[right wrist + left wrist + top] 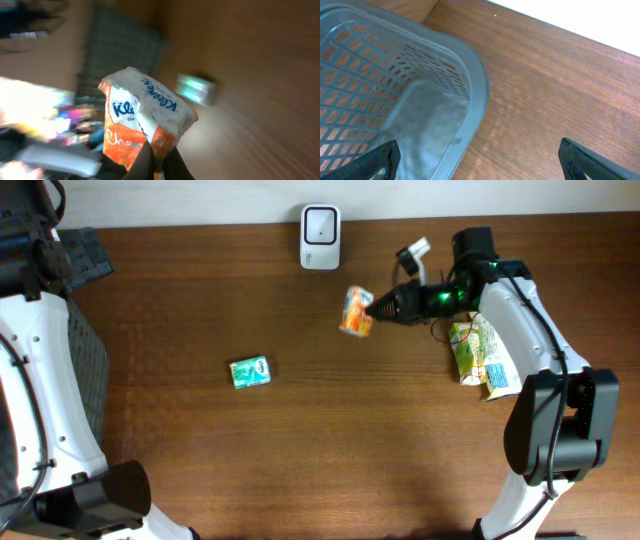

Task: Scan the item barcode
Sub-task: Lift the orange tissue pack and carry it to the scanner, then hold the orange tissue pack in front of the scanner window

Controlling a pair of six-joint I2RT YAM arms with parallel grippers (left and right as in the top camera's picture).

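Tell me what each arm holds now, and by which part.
The right jaws pinch the Kleenex pack at its orange end. The left jaws are open, holding nothing.

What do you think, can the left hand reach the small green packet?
Probably yes: the left hand is open and empty, with the grey mesh basket and brown wooden table between it and the small green packet.

An orange-and-white Kleenex pack is held tilted above the table, pinched at 1 end by the right gripper, near the back edge and right of centre. Blue lettering is seen on its white part. A white scanner is set at the back edge, near the pack but apart.
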